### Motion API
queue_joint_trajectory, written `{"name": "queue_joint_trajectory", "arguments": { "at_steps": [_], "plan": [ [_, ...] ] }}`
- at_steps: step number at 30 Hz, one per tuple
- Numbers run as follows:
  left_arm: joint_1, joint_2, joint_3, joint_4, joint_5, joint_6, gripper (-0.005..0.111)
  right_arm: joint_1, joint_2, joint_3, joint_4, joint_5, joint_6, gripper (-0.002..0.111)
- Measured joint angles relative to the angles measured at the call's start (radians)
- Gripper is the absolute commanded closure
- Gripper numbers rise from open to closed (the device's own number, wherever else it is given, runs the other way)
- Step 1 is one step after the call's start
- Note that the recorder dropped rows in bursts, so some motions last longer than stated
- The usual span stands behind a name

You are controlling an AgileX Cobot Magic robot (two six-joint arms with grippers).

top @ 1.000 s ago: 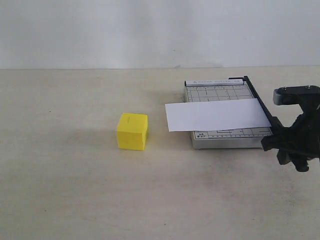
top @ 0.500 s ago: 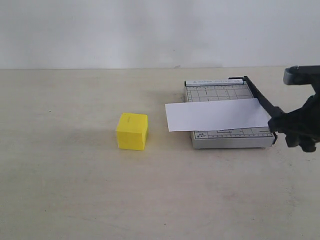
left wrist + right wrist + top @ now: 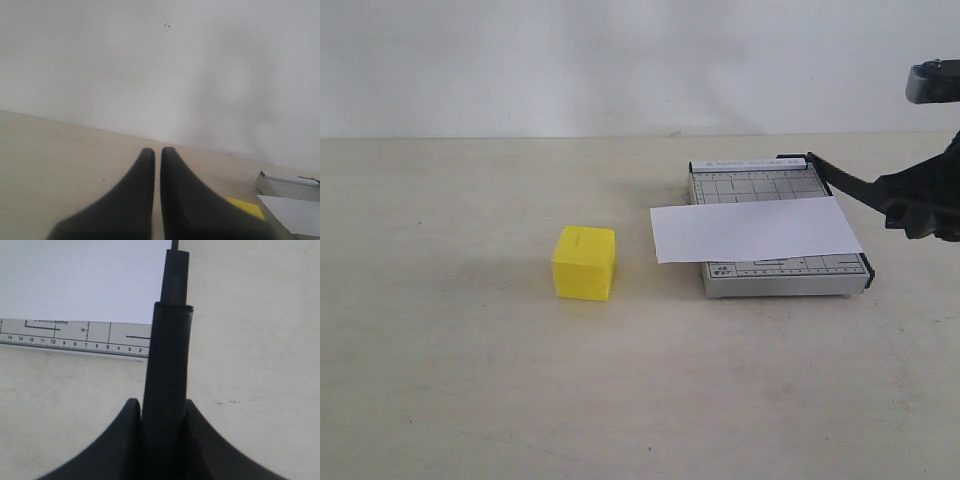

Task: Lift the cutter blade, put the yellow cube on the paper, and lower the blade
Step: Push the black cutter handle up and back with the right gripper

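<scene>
The black cutter blade slants up from its hinge at the far corner of the grey trimmer base. My right gripper is shut on its thick handle, which rises between the fingers in the right wrist view. The white paper lies across the base and sticks out on the left. The yellow cube stands on the table left of the trimmer. My left gripper is shut on nothing above the table, with a corner of the cube beside it.
The trimmer's ruler edge and the paper show beyond the handle in the right wrist view. A pale wall runs behind the beige table. The left arm is outside the exterior view.
My right gripper has risen and moved right with the handle in it, lifting the blade off the trimmer's right edge. Cube and paper have not moved.
</scene>
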Motion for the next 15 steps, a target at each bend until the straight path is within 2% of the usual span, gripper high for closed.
{"name": "queue_joint_trajectory", "arguments": {
  "at_steps": [3, 5, 15],
  "plan": [
    [0.0, 0.0, 0.0, 0.0, 0.0, 0.0, 0.102, 0.0, 0.0, 0.0, 0.011, -0.003, -0.032, 0.062],
    [0.0, 0.0, 0.0, 0.0, 0.0, 0.0, 0.102, 0.0, -0.006, -0.007, 0.033, -0.027, -0.076, 0.053],
    [0.0, 0.0, 0.0, 0.0, 0.0, 0.0, 0.102, 0.008, -0.016, -0.027, 0.19, -0.076, -0.234, 0.053]
  ]
}}
